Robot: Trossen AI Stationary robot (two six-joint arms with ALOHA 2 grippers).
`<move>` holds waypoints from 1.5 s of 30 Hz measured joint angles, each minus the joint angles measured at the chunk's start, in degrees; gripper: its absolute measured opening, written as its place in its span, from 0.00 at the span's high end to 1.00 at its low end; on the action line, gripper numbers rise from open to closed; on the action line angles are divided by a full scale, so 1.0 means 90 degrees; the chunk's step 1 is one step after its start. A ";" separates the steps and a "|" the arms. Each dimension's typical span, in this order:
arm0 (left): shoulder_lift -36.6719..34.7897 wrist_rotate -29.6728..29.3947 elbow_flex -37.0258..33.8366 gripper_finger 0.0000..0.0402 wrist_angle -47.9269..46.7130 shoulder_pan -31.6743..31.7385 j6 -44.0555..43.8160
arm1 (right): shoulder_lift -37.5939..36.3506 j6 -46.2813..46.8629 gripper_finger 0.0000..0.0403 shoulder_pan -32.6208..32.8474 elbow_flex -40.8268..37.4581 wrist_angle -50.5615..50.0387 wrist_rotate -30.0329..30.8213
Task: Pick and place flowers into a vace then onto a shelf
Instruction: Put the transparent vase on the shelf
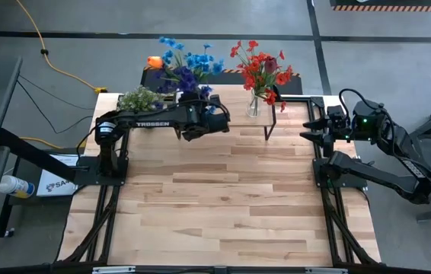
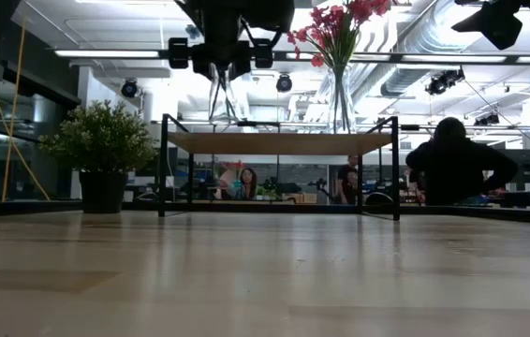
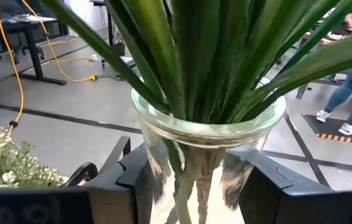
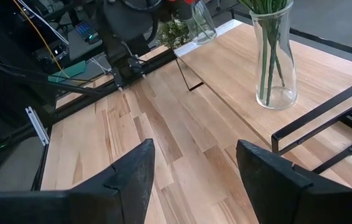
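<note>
While the left hand is gripping the glass vase of blue and purple flowers above the shelf, it should be lowering straight, upright, clear of the red-flower vase. Right hand is waiting released by the tabletop edge.

Bright overhead lights, backlit low view, soft wrist foregrounds

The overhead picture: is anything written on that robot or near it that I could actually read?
"TROSSEN": white letters along the left arm.
"SA...": start of a word on a white box left of the table, the rest hidden behind the frame.
Nothing else is readable; the other views show no text.
</note>
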 joint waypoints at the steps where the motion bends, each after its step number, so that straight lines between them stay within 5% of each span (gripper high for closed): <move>1: 0.0000 0.0011 0.0000 0.49 0.0082 0.0008 0.0111 | 0.0000 0.0001 0.47 0.0000 0.0000 -0.0001 0.0000; 9: 0.0073 0.0273 0.0002 0.49 0.0643 0.0123 0.0816 | 0.0000 0.0014 0.47 0.0000 0.0000 -0.0006 0.0000; 35: 0.0532 0.0465 0.0019 0.49 0.0858 0.0157 0.0851 | 0.0000 0.0024 0.46 -0.0001 0.0000 -0.0157 0.0000; 45: 0.0551 0.0811 0.0000 0.33 0.0804 0.0154 0.0814 | 0.0001 0.0024 0.47 -0.0001 0.0000 -0.0154 0.0000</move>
